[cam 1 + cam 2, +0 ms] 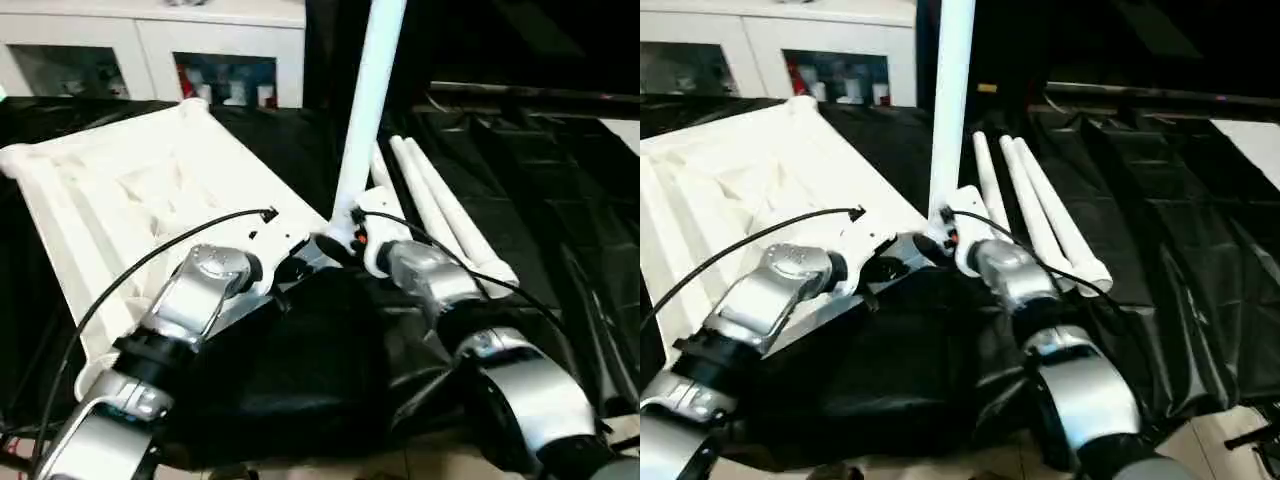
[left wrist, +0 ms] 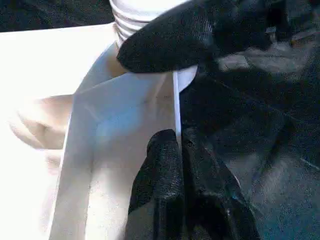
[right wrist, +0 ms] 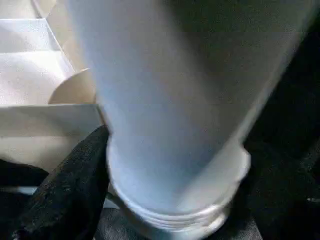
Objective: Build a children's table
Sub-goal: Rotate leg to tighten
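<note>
Right fingers (image 3: 70,185) closed around upright leg (image 1: 368,110) base; left fingers (image 2: 162,170) pinch tabletop (image 1: 120,200) rim beside corner socket.

No readable text, label, brand, number or sign appears on the white table top (image 1: 130,200), its legs (image 1: 440,215), or the cabinet (image 1: 150,40) behind.

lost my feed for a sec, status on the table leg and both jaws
Right gripper shut on upright leg at corner socket. Left gripper pinching tabletop rim beside it. Three spare legs lying right, nothing blocking.
</note>
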Available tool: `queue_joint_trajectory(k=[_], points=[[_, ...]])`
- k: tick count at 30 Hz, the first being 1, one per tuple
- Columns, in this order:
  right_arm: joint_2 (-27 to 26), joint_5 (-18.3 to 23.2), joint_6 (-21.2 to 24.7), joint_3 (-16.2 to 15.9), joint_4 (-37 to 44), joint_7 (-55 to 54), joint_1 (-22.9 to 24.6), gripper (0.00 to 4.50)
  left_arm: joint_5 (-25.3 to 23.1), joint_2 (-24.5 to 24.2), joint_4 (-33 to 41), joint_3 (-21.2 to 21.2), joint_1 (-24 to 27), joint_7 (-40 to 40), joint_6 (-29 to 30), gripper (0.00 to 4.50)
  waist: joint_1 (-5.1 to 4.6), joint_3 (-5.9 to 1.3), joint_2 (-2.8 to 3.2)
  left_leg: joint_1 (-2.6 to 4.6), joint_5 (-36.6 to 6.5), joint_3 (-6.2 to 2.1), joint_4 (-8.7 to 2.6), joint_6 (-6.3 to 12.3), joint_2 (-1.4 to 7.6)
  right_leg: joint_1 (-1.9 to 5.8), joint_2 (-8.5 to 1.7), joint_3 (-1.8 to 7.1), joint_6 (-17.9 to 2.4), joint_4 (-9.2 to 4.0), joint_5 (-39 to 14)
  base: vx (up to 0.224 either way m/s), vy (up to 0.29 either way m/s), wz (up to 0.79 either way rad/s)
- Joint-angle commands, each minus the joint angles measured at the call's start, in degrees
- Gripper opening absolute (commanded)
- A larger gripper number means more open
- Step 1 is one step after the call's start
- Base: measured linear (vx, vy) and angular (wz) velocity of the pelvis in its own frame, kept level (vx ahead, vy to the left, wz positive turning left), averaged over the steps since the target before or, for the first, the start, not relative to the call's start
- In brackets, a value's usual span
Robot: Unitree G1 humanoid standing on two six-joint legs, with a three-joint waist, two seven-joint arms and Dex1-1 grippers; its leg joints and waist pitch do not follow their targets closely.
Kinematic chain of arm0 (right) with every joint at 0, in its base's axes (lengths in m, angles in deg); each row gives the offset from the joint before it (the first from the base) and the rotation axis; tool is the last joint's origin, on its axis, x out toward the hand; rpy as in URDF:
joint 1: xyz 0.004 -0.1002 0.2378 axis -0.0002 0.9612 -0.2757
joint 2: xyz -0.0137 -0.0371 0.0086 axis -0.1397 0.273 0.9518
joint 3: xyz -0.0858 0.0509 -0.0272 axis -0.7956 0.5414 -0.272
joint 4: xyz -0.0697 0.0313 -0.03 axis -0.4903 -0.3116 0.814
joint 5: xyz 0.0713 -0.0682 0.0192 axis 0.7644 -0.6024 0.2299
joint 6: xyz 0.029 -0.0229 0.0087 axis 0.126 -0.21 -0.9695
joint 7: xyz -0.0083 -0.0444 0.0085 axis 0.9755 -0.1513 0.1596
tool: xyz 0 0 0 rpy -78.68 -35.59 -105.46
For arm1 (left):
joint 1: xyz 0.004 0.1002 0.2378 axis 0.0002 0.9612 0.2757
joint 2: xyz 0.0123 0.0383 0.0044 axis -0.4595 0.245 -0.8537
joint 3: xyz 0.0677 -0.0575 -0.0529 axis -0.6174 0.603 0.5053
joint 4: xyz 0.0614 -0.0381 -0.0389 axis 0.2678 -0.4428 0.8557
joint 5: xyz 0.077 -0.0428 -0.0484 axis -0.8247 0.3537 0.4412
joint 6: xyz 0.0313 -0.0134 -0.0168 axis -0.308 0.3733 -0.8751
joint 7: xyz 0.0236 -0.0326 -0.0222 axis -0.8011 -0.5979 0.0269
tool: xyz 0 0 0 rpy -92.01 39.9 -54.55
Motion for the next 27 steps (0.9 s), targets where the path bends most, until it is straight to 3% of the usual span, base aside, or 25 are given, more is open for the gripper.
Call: queue_joint_trajectory(k=[1, 6, 11, 20, 27], points=[[2.03, -0.73, 0.52, -0.68, 2.27, 2.33, 1.2, 3.81, 1.51, -0.02, 2.85, -1.99, 0.6, 3.7, -1.93, 0.0, 0.19, -4.0, 1.06, 1.42, -14.97, -0.33, -3.78, -1.3, 1.68, 2.62, -4.16, 2.38, -12.91, -4.16, -6.27, 0.0, 0.0, 0.0], [4.8, 1.93, -0.37, -0.66, 8.15, 11.2, 4.3, 3.81, 1.89, -1.64, 4.05, -2.37, 1.79, 6.4, -3.8, 0.0, 1.27, -4.22, 1.04, 1.49, -12.34, -0.21, -3.59, -0.1, 1.76, 2.81, -4.09, 2.37, -13.21, -3.85, -2.49, 0.0, 0.0, 0.0], [7.64, 1.84, -1.06, -2.61, 11.11, 17.31, 6.43, 3.81, 2.57, -3.44, 5.29, -3.05, 2.97, 9.55, -5.83, 0.0, 1.35, -4.02, 1.06, 1.37, -13.76, -0.3, -3.68, -0.52, 1.72, 2.83, -4.19, 2.28, -13.14, -4.07, -5.56, 0.0, 0.0, 0.0], [9.56, 0.53, -2.22, -5.18, 14.65, 22.61, 8.84, 3.81, 4.06, -6.32, 8.81, -4.34, 5.65, 15.66, -8.61, 0.0, 1.25, -3.94, 1.01, 1.4, -13.37, -0.27, -3.69, -0.23, 1.75, 2.65, -4.11, 2.31, -13.12, -4.05, -6.14, 0.0, 0.0, 0.0], [10.04, 0.6, -2.53, -6.53, 16.48, 24.49, 10.42, 3.25, 4.07, -8.17, 9.71, -4.81, 7.39, 17.24, -9.96, 0.0, 1.27, -3.97, 0.88, 1.4, -13.11, -0.29, -3.69, -0.19, 1.72, 2.68, -4.06, 2.29, -13.0, -3.96, -6.03, 0.0, 0.0, 0.0]])
